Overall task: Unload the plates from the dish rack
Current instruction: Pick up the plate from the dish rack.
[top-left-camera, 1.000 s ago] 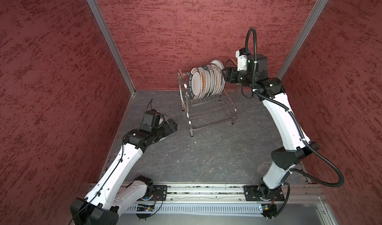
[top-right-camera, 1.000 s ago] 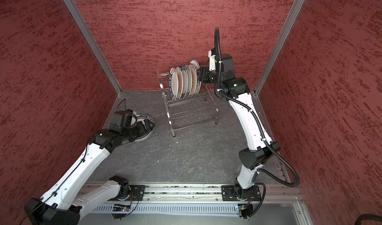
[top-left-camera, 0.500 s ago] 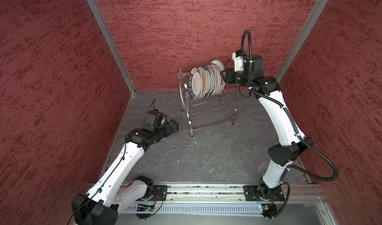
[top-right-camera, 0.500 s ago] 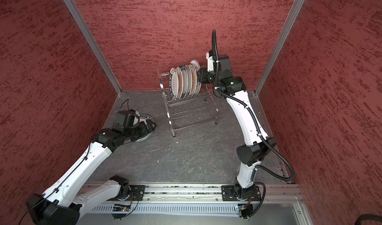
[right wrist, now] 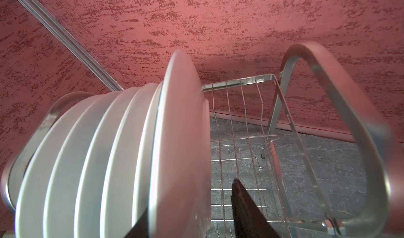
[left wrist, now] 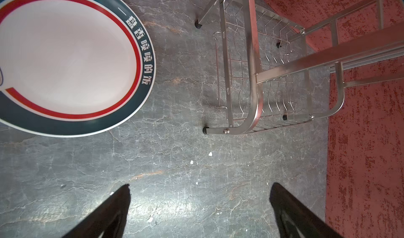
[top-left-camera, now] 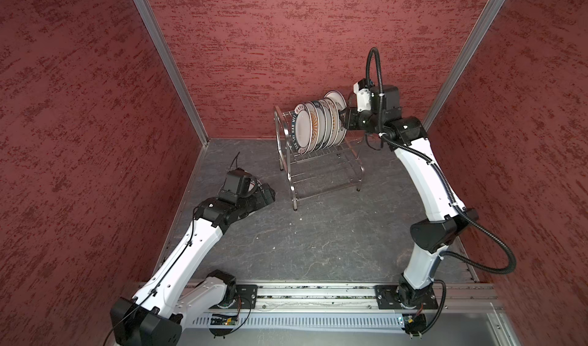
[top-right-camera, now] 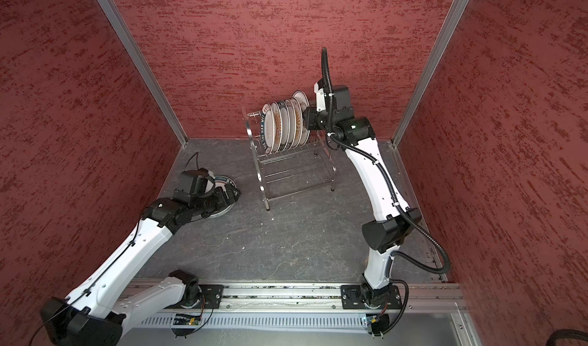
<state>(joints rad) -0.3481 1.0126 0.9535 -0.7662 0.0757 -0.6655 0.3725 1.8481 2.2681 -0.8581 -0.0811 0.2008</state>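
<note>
Right wrist view: right jaws straddle the rightmost plate (right wrist: 179, 127) in the dish rack (right wrist: 341, 107); whether they pinch it, I cannot tell. Left jaws spread above the bench (left wrist: 175, 171). Next, likely: clamp, lift straight up.

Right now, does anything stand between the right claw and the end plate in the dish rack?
Nothing visible does. The right claw straddles the rim of the end plate, one finger on each side; the neighbouring plate stands just beyond.

Mottled red walls (top-left-camera: 286, 42), aluminium corner posts (top-left-camera: 166, 61), cracked grey slate floor (top-left-camera: 318, 233).
</note>
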